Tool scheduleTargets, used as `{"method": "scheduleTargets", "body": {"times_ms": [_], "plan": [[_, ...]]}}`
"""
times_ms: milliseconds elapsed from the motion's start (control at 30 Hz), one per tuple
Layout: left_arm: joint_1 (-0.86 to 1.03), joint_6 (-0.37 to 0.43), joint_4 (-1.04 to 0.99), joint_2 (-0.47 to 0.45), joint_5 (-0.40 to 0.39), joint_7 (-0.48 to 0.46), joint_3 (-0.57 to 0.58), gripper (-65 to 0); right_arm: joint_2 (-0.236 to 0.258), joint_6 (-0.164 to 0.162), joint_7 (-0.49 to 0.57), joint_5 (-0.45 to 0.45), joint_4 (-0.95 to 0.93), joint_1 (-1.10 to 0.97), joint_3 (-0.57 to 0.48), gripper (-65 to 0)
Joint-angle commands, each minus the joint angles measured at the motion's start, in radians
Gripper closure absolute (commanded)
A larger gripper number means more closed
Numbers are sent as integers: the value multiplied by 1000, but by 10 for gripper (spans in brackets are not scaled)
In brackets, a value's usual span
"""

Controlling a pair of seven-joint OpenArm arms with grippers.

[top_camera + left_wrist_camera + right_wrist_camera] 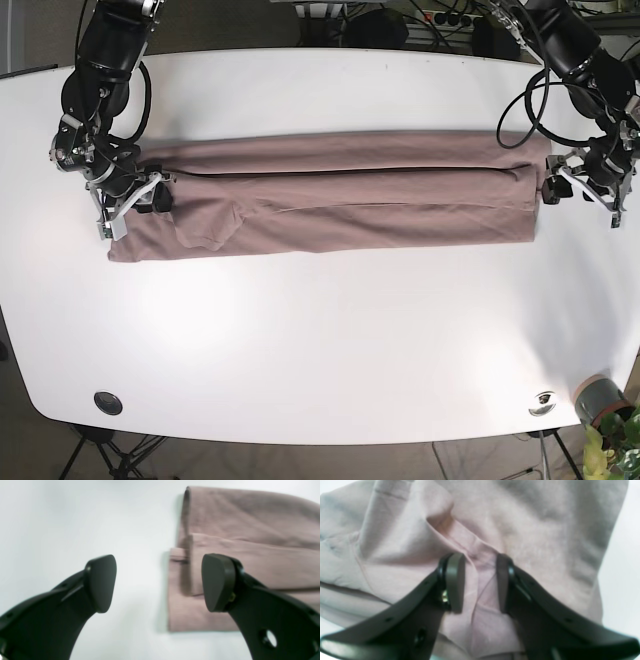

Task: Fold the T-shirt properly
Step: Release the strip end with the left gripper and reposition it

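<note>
**A:** Where does the T-shirt lie?

**B:** It is stretched into a long narrow band across the far half of the white table, running almost from the left edge to the right edge. Both long sides look already folded inward, so I judge that the lengthwise folds are done and the end-over-end fold is what remains.

**A:** Why is the right gripper where it is?

**B:** It sits on the end of the band nearest the table's left edge. In its wrist view the fingers are part-way apart, with a ridge of bunched cloth rising between them. The pads seem to touch that ridge, but I cannot tell whether they truly pinch it. It looks placed to take that end for lifting.

**A:** And the left gripper?

**B:** It hovers at the other end, near the right edge. Its fingers are spread wide and hold nothing: one pad is over bare table, the other over the layered corner of the shirt. I would say that it straddles the cloth edge so that closing would catch all layers at once.

**A:** Any risk?

**B:** If only the top layer is caught, the folded sides may fall open on lifting.
</note>
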Motion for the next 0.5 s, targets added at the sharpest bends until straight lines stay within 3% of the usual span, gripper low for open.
{"method": "scheduleTargets", "body": {"times_ms": [0, 467], "plan": [[0, -2, 16, -8, -31, -9, 0, -504, 11, -7, -12, -8, 11, 7, 5, -208], [0, -2, -152, 3, -40, -12, -2, -504, 9, -7, -12, -7, 14, 10, 5, -208]]}}
